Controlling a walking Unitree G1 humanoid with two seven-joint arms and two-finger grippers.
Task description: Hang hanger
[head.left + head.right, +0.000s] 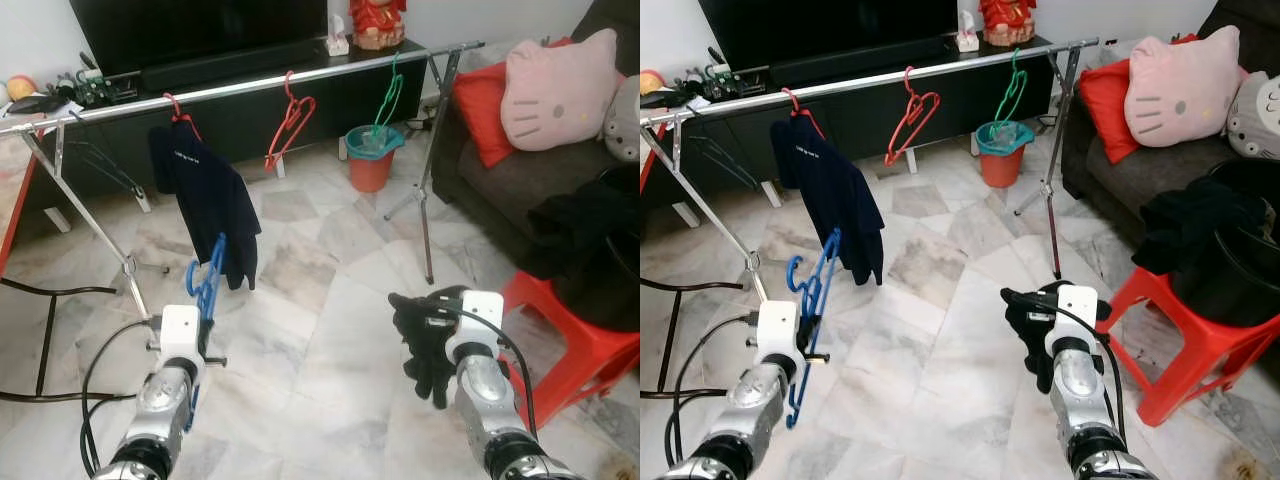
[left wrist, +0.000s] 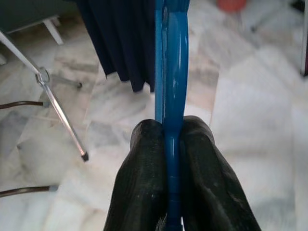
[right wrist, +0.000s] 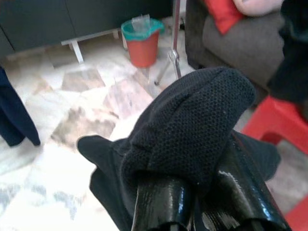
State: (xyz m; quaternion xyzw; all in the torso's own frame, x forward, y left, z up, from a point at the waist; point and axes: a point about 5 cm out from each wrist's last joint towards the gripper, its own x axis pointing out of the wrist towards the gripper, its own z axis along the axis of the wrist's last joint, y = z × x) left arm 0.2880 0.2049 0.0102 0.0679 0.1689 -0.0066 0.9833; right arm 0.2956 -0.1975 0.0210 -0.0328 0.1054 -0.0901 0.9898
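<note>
— Holding the blue hanger (image 1: 205, 283) already, is it?

— Yes. The left tool (image 2: 168, 159) has its two black fingers (image 2: 142, 173) pinched on the hanger's blue plastic, low in the left of the frame in the head views. The hanger stands roughly upright, its long axis running up and away from the wrist, with the hook end toward the top.

— And where does it have to go?

— Onto the silver rail (image 1: 250, 88), which crosses the upper part of the frame from left to right. It lies above and beyond the hanger, well apart from it. My guess is that the arm must lift and reach forward.

— Any free spot?

— A navy garment (image 1: 205, 200) hangs just behind the hanger; a red hanger (image 1: 290, 120) and a green hanger (image 1: 388, 95) sit further right.

— The other arm?

— The right tool (image 1: 425, 330) is clamped on a black cloth (image 3: 192, 120), lower centre-right, farther from that stretch of rail.
</note>
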